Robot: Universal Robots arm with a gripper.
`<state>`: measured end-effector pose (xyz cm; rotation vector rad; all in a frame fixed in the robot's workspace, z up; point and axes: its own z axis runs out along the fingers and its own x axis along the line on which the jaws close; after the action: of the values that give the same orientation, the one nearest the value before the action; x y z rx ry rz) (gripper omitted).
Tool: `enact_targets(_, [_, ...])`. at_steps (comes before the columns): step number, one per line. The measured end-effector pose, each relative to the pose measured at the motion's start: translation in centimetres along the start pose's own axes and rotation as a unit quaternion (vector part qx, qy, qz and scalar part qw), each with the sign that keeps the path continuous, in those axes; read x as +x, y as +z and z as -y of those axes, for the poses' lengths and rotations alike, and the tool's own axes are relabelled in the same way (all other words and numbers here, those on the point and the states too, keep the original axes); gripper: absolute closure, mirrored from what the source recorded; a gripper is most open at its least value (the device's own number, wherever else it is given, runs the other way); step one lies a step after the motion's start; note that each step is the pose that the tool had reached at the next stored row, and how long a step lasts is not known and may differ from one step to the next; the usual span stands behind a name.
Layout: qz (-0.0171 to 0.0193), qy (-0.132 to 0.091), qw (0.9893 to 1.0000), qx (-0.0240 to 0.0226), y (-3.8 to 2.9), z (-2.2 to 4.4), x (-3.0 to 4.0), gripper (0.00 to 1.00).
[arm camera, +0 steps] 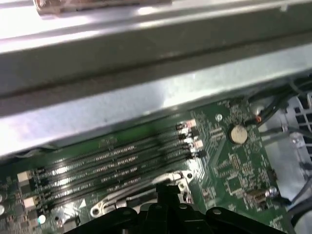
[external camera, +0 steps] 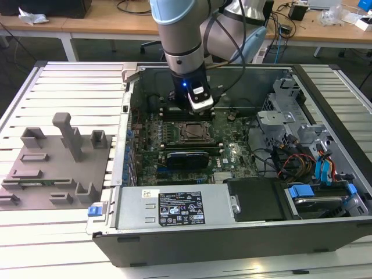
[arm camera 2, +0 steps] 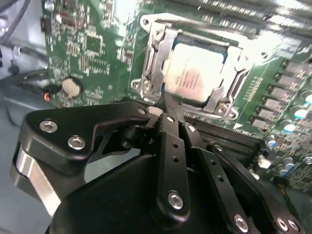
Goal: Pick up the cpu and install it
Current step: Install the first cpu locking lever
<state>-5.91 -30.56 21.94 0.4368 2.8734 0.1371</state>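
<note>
Second wrist view: cpu (arm camera 2: 197, 73) seated in socket frame (arm camera 2: 156, 63), 12 o'clock of gripper (arm camera 2: 165, 109); claw clenched, empty.

above socket frame (external camera: 195, 132): open | flanked by: memory slots (arm camera: 112, 163), black card (external camera: 187, 158) | bounded by: case wall (arm camera: 146, 83)

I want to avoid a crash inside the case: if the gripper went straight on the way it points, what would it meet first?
Probably the socket frame edge beside the cpu, which sits just ahead of the gripper; depth is unclear.
</note>
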Motion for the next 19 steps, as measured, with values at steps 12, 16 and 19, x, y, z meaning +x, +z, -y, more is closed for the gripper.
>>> enact_targets(12, [-0.0238, -0.002, 0.9980, 0.0585, 0.11, -0.03, -0.39, 0.89])
enact_targets(16, [-0.0657, -0.002, 0.9953, 0.0712, 0.18, -0.05, -0.52, 0.89])
enact_targets(19, [-0.1025, -0.001, 0.9914, 0.0815, 0.22, -0.09, -0.63, 0.89])
